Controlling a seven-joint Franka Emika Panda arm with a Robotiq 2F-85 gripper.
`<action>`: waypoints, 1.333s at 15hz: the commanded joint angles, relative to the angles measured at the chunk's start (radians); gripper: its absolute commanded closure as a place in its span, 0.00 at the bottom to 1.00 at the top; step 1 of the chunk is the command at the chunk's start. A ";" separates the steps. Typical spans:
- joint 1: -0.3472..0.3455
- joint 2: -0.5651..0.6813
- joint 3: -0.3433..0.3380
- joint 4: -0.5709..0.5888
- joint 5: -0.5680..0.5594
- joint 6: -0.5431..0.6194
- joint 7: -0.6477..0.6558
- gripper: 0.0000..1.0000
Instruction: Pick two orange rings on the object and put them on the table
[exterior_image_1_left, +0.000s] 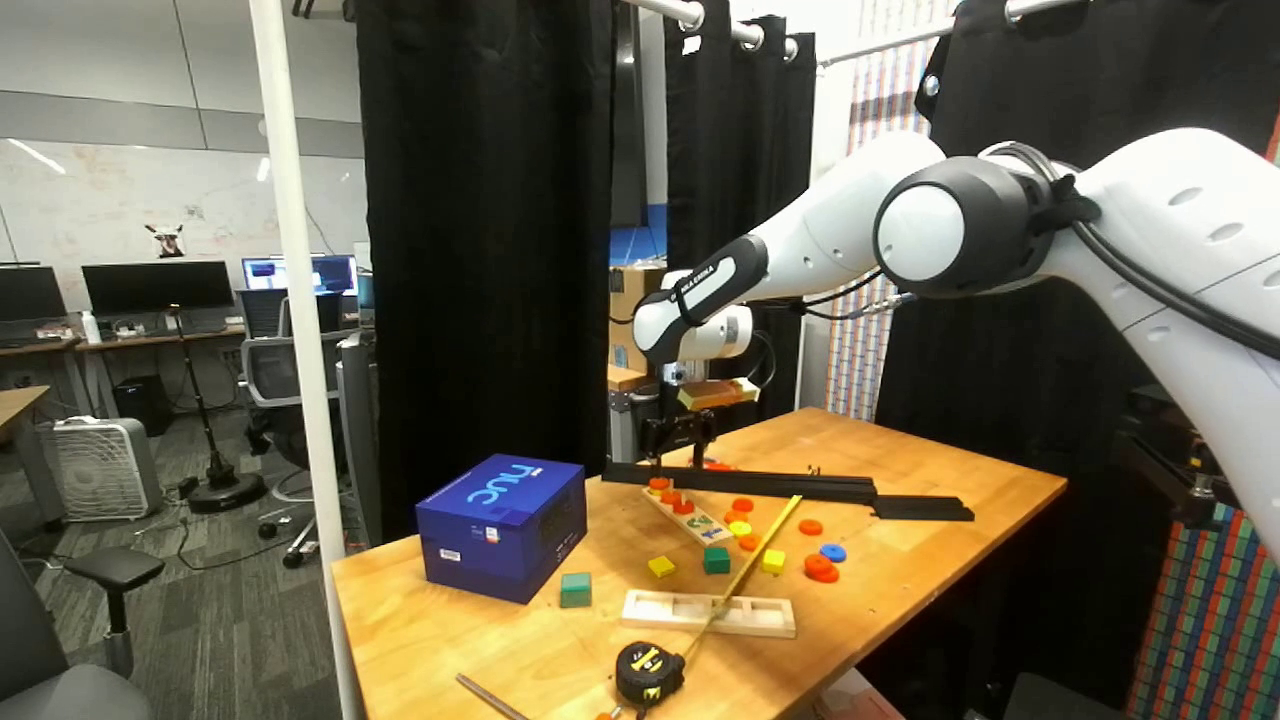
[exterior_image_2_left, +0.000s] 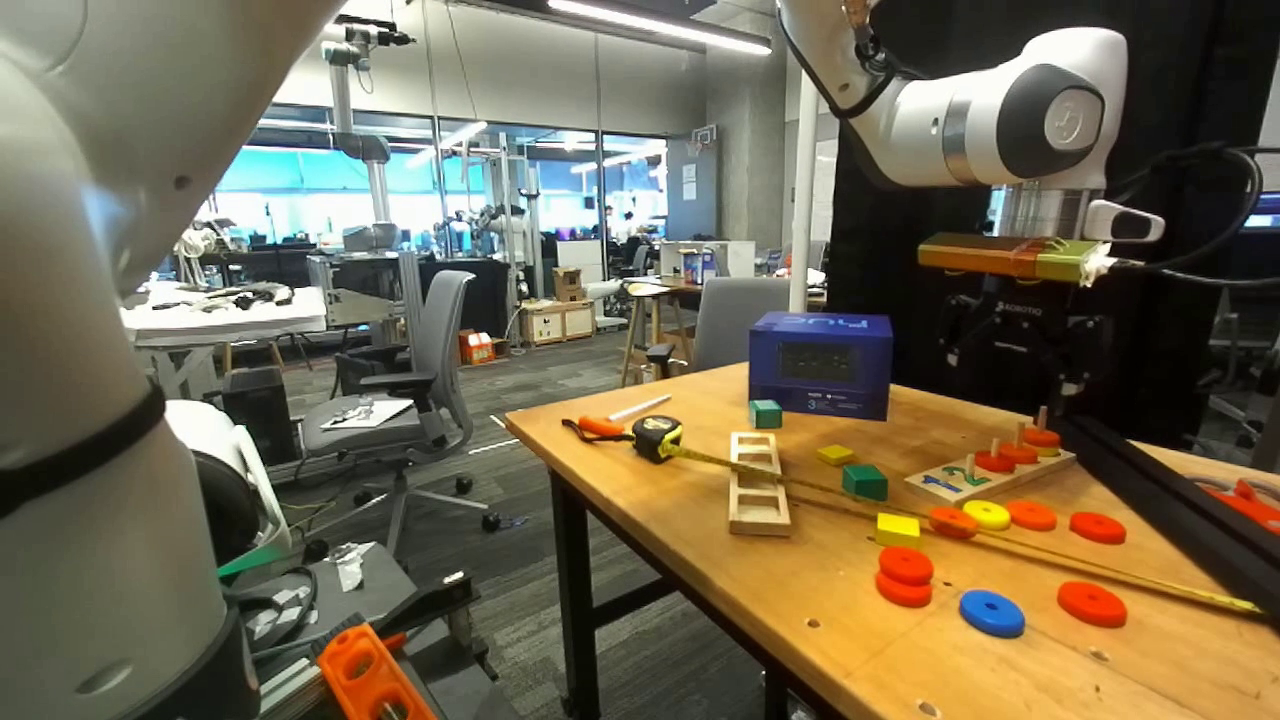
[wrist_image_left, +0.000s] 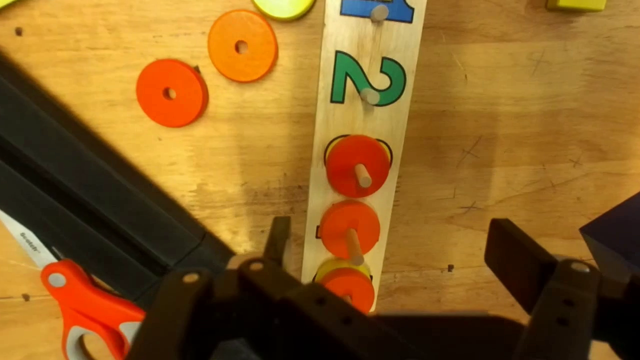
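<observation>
And here's the gripper, fingers wide and empty, presumably to straddle the orange rings, lower centre of the wrist view, which pegs hold in line along the board.

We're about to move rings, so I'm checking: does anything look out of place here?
Yes: the tape measure is pulled out, its yellow blade lying across the wooden tray and among loose orange rings. Scissors lie beside the black bar. Both look like tools left over from another job. I see nothing spilled or broken.
</observation>
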 joint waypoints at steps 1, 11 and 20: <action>-0.004 0.050 0.009 0.083 -0.002 -0.044 -0.029 0.00; -0.009 0.112 0.014 0.140 0.002 -0.077 -0.045 0.00; -0.012 0.157 0.018 0.186 0.004 -0.107 -0.050 0.00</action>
